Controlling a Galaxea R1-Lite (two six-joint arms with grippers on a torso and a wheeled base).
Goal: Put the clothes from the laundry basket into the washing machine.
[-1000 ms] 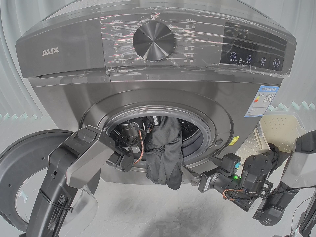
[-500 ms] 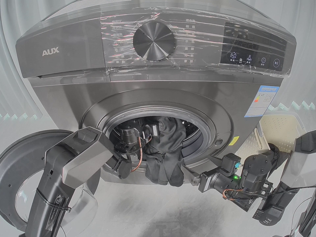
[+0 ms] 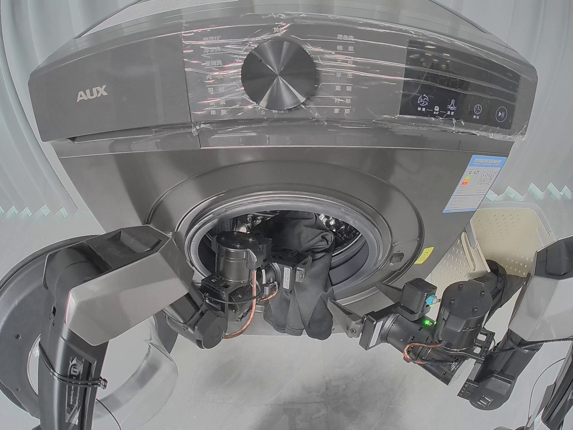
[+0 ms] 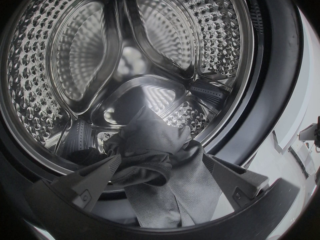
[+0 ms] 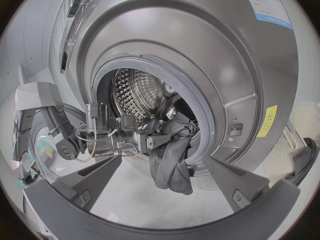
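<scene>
Left gripper: you have it at the mouth of the drum, its fingers spread wide to either side of the dark garment, with nothing pinched between them as far as the wrist view shows. Right gripper: wide and empty, held low outside the washing machine, off its lower right front corner and near the laundry basket. Dark garment: one item, draped over the lower rim of the door opening, with its upper part bunched just inside the drum and its lower part hanging outside down the front panel toward the floor. Door: swung fully open on your robot's left. Drum: no other clothing to be seen in the part that shows. Laundry basket: cream, perforated, on the floor just beside the machine's right side; a dark shape sits at its near edge, and you cannot tell from these views whether it is clothing or part of the arm. Progress, as a judgement: the task is partway done, with one garment half in and half out. What is left for you is to get the hanging part over the rim and into the drum, then look into the basket for anything more to load.
</scene>
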